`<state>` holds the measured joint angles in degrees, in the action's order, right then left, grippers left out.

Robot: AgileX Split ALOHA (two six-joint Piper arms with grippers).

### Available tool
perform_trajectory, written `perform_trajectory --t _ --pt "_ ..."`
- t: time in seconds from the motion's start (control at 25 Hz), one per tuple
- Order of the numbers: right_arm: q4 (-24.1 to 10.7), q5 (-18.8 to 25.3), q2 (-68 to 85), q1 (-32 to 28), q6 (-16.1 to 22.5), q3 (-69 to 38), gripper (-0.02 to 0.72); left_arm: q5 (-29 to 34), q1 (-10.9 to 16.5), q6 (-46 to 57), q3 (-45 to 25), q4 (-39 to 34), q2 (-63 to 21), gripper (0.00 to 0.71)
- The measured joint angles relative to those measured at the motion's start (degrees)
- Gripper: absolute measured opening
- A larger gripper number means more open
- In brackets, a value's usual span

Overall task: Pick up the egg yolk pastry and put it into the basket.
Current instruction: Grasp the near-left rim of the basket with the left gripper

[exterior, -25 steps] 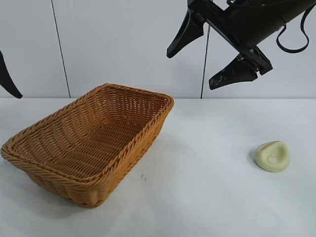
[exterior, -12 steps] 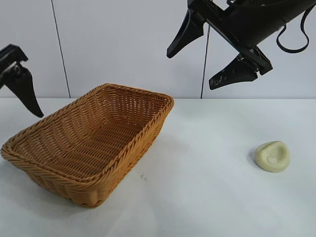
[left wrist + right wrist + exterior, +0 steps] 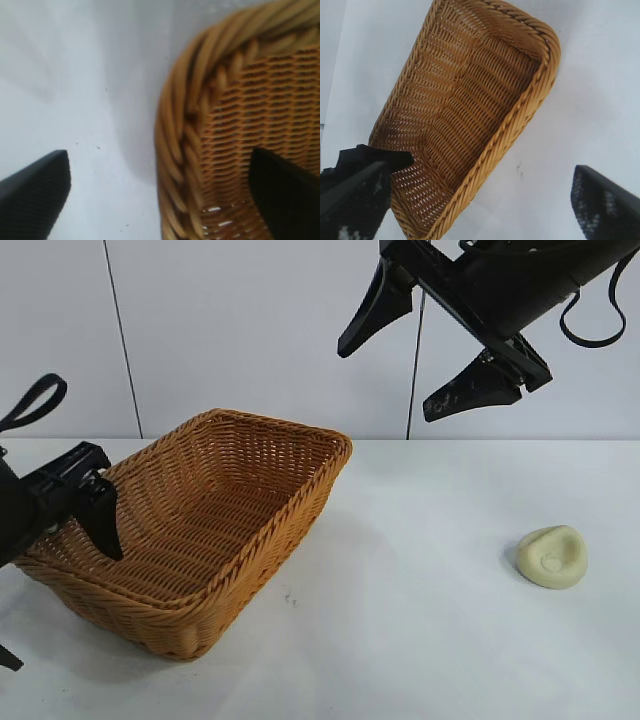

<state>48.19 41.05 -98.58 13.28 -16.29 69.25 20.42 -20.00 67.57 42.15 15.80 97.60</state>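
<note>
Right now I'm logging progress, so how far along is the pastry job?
Nothing is done yet: the egg yolk pastry lies on the table, well apart from the basket, which holds nothing. In hand: the left gripper, open, straddles the basket's rim, one finger inside and one outside; the right gripper hangs open above. Left: pick, carry, drop.

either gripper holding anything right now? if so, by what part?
Nothing is held. The left gripper is open, straddling the basket rim without gripping it; the right gripper is open in the air. The egg yolk pastry lies untouched on the table.
</note>
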Motion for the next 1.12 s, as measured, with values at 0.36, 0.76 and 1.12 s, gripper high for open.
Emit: perform_trajectory --t 0.36,0.76,1.12 --pt "0.0 0.1 0.0 0.0 0.0 0.0 0.697 -2.38 0.0 0.0 0.05 0.11 2.92 0.683" --pt "0.0 0.1 0.0 0.0 0.0 0.0 0.697 -2.7 0.0 -0.05 0.68 0.19 2.92 0.192" --pt "0.0 0.35 0.0 0.0 0.0 0.0 0.697 4.22 2.26 -6.47 5.88 0.71 2.97 0.102"
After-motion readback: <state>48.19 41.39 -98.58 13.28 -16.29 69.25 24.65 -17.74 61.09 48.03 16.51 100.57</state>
